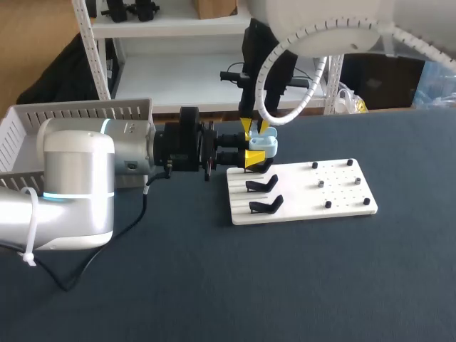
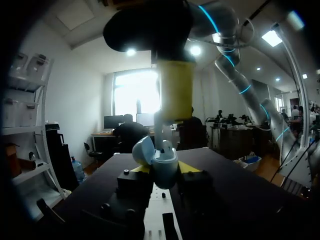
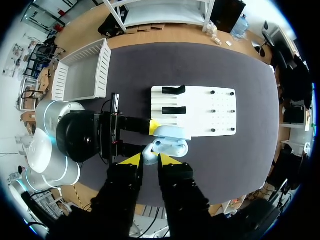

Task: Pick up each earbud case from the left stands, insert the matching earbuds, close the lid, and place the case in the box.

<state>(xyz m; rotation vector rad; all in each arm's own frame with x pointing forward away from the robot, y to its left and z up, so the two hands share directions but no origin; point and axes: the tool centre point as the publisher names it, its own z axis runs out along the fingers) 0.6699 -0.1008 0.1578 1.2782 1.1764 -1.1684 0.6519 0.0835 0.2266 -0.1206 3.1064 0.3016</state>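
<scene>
Over the stand end of the white board (image 1: 299,196), clear of the table (image 1: 320,285), hung the one pale-blue case (image 1: 265,144), with its lid (image 2: 142,150) tipped open to one side. The left gripper (image 2: 167,168) lay level, coming in from the side. Its two fingers were clamped on the body of the case, one yellow tip against each flank. The right gripper (image 3: 150,159) stood straight above, pointing down at the open mouth. I could not tell whether it was closed on anything, because it and the case overlapped in every view.

The case looked like a small, light shell of hard, glossy plastic, rounded all over. I judged it would slip or twist under a poor grip rather than give. The best hold seemed to be across the broad sides of the body, below the seam, leaving the lid and hinge free. The hinge was probably the weak part, so the lid called for a gentle push from its back, not a pinch or a pry.

Counted:
- One case.
- Three black stands (image 1: 261,185), side by side, none holding a case.
- Six small things, four dark and two silvery, on the board's other end, too small to make out.
- One white slatted box (image 1: 78,110) at the far left of the table.
</scene>
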